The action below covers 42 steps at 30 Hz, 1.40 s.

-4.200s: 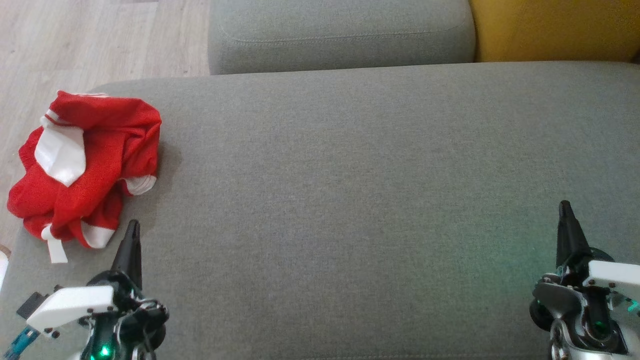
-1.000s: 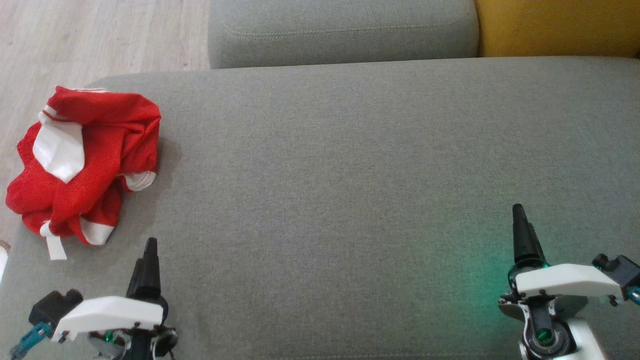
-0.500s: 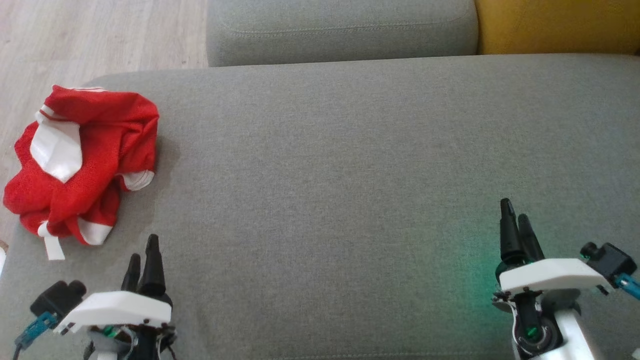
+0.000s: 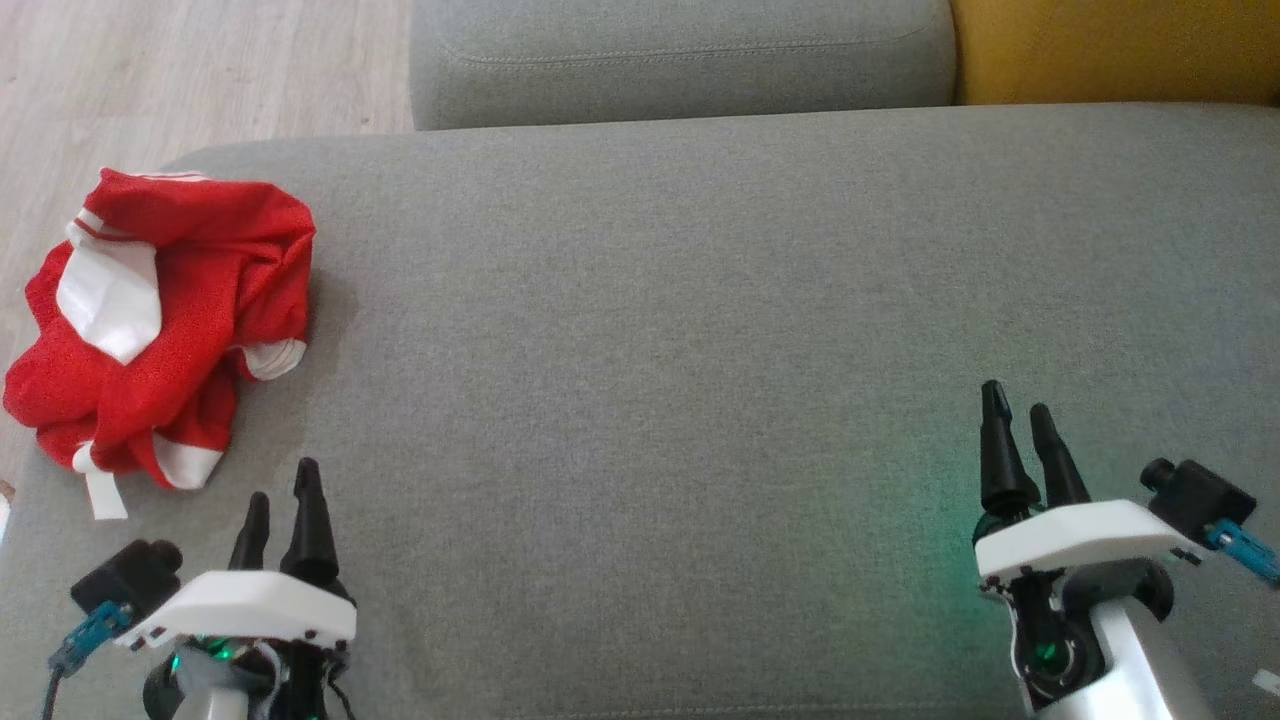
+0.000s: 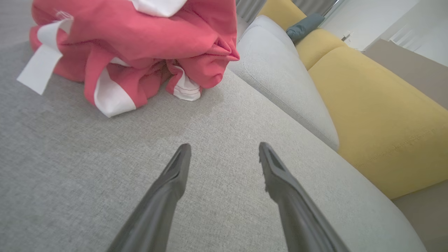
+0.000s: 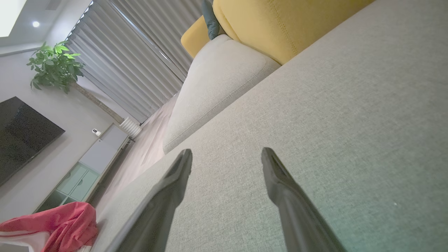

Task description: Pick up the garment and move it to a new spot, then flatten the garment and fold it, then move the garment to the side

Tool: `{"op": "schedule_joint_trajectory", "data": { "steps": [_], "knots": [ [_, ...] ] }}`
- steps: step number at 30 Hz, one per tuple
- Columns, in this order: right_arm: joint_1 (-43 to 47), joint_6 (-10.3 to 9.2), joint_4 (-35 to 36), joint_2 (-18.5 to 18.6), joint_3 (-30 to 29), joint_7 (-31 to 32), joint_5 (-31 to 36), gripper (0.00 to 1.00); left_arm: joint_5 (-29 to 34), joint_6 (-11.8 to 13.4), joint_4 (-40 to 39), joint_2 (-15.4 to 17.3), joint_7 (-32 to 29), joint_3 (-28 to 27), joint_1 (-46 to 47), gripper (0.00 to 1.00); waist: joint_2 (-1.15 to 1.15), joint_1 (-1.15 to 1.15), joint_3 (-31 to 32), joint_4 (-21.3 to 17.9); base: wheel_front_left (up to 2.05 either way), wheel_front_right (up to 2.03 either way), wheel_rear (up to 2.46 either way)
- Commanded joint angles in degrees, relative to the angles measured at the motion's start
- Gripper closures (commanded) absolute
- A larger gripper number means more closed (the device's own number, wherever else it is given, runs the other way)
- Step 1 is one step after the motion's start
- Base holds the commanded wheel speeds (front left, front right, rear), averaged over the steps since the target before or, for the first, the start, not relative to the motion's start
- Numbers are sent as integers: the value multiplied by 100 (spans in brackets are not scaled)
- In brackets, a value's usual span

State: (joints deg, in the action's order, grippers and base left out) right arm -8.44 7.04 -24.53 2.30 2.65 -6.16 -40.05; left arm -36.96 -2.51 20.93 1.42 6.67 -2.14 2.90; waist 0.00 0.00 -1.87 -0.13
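The garment (image 4: 160, 325) is a crumpled red piece with white trim, heaped at the far left edge of the grey sofa seat (image 4: 680, 350). It fills the upper left of the left wrist view as the garment (image 5: 140, 42) and peeks in at the lower left of the right wrist view as the garment (image 6: 52, 224). My left gripper (image 4: 283, 480) (image 5: 224, 147) hovers open just below and right of the heap, not touching it. Far off at the lower right, my right gripper (image 4: 1018, 398) (image 6: 226, 152) also stands open over bare cushion.
A grey back cushion (image 4: 680, 60) and a yellow cushion (image 4: 1120, 50) line the far side of the seat. Wooden floor (image 4: 150, 70) lies beyond the seat's left edge. A TV (image 6: 21, 133), plant (image 6: 56, 66) and curtains show in the right wrist view.
Both wrists have rolled, so each gripper's two fingers now show side by side. The right gripper has crept down and left; the garment lies as before.
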Motion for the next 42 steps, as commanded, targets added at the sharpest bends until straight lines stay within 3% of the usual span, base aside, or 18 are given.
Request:
{"op": "schedule_joint_trajectory", "data": {
  "steps": [1, 42],
  "knots": [
    [-351, 29, 163, 37, 110, -114, 201, 0, 213, 21, -154, 98, 69, -68, 310, 0, 0, 0, -1, -1, 0, 0, 0],
    [-651, 44, 50, 56, 32, -806, 3007, 0, 3043, 398, -100, 141, 755, 186, 613, 0, 0, 0, -15, -9, 0, 0, 0]
  ]
}}
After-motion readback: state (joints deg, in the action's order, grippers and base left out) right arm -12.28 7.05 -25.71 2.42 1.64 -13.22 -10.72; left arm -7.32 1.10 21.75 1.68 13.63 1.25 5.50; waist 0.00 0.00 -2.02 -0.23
